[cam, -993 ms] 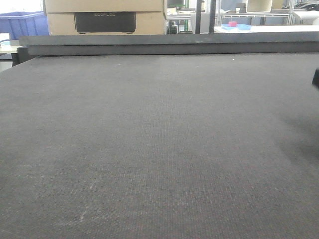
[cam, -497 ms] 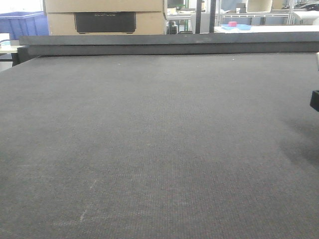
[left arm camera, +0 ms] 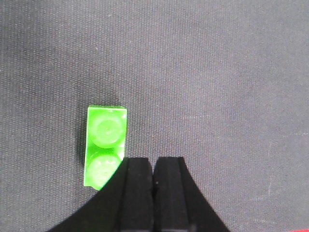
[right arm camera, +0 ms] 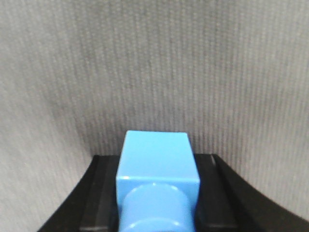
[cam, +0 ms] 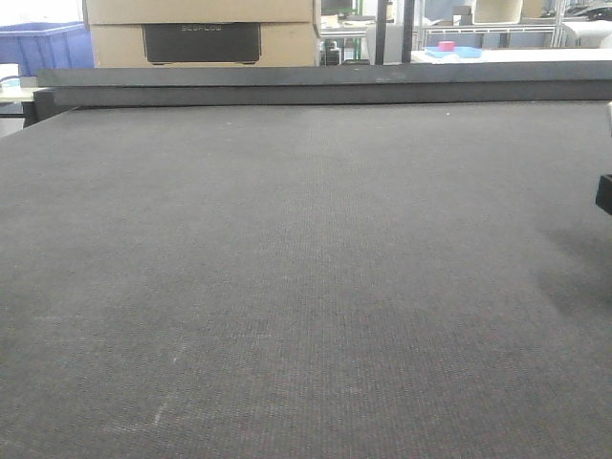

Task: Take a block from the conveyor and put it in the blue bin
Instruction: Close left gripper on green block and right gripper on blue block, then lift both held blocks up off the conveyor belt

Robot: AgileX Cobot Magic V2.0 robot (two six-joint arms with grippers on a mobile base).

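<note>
The conveyor (cam: 287,268) is a wide dark grey woven belt with a dark rail (cam: 316,86) along its far edge. In the left wrist view a green two-stud block (left arm camera: 105,145) lies flat on the belt, just left of my left gripper (left arm camera: 153,166), whose black jaws are pressed together and empty. In the right wrist view my right gripper (right arm camera: 157,193) is shut on a light blue studded block (right arm camera: 157,169), held over the belt. A dark piece of the right arm (cam: 604,191) shows at the right edge of the front view. A blue bin (cam: 43,46) stands at the far left behind the belt.
Cardboard boxes (cam: 201,33) with a dark panel stand behind the rail. Metal shelving (cam: 478,29) and a white table with small pink and blue items (cam: 451,49) are at the back right.
The dark arm piece at the right edge of the front view has dropped lower along the edge. The belt looks the same.
</note>
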